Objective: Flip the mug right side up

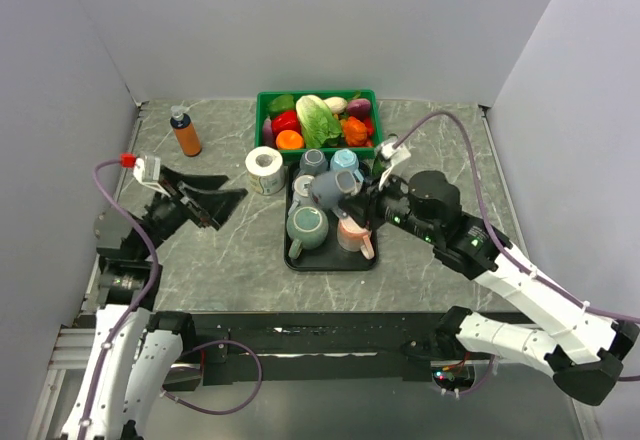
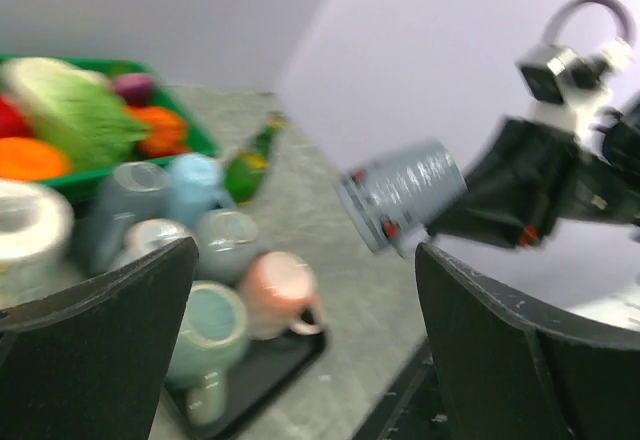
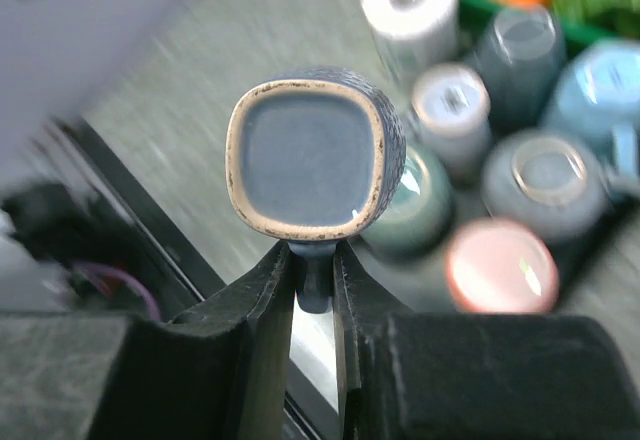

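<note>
My right gripper (image 3: 313, 270) is shut on the handle of a blue-grey mug (image 3: 310, 155) with a squarish tan-rimmed base, holding it in the air above the black tray (image 1: 290, 260). The mug's base faces the wrist camera. In the top view the mug (image 1: 328, 190) hangs tilted over the tray's mugs, at the right gripper (image 1: 350, 200). In the left wrist view the mug (image 2: 405, 195) lies sideways in the air. My left gripper (image 1: 215, 205) is open and empty, left of the tray, above the table.
The tray holds several mugs: a teal one (image 1: 307, 226), a pink one (image 1: 352, 232), a light blue one (image 1: 346, 162). A green crate of vegetables (image 1: 317, 118) stands behind it. A paper roll (image 1: 265, 170) and an orange bottle (image 1: 185, 132) stand to the left.
</note>
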`<act>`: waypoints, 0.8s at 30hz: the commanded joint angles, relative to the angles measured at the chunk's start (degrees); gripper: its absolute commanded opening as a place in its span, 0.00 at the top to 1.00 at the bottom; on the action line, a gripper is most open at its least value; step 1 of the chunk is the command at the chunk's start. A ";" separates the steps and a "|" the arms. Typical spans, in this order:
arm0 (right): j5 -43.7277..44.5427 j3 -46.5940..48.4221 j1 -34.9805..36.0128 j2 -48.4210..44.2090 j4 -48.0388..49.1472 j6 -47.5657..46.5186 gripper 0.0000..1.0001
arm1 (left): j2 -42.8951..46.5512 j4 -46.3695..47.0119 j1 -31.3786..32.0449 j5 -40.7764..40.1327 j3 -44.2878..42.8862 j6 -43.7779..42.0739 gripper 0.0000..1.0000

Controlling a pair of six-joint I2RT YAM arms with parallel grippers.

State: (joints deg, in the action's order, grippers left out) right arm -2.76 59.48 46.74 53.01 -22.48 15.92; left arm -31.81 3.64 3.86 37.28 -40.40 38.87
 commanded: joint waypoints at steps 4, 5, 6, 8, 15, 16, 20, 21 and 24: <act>-4.61 6.17 0.28 1.56 26.42 13.34 1.00 | 0.79 42.12 3.08 8.35 14.55 30.70 0.04; -5.66 6.34 0.28 2.44 27.65 15.87 1.00 | 0.18 45.55 4.04 7.47 15.78 32.30 0.04; -6.46 6.43 0.37 2.88 30.36 16.94 1.00 | -0.35 50.45 6.40 6.33 17.45 33.36 0.04; -8.82 6.96 0.37 4.46 32.49 19.83 1.00 | -2.19 52.95 9.57 2.90 17.90 33.82 0.04; -14.10 6.09 0.37 8.33 40.32 28.10 1.00 | -11.95 50.51 23.64 -5.36 11.15 25.21 0.04; -14.63 5.56 0.37 8.51 41.80 29.24 1.00 | -13.87 51.46 24.26 -6.24 10.70 24.76 0.04; -14.81 4.94 0.28 8.86 42.26 30.13 1.00 | -17.66 57.52 25.85 -9.67 10.26 26.25 0.01; -14.64 5.03 0.45 8.86 42.26 30.13 1.00 | -18.19 58.32 26.37 -11.16 10.26 26.60 0.03; -14.99 4.15 0.37 8.86 43.13 30.48 1.00 | -20.30 59.81 27.43 -13.71 9.99 28.10 0.14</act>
State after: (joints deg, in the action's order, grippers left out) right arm -16.62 62.89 46.76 63.05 12.08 44.42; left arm -50.50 55.81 29.87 29.04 -28.05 65.73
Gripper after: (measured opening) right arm 0.251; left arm 0.904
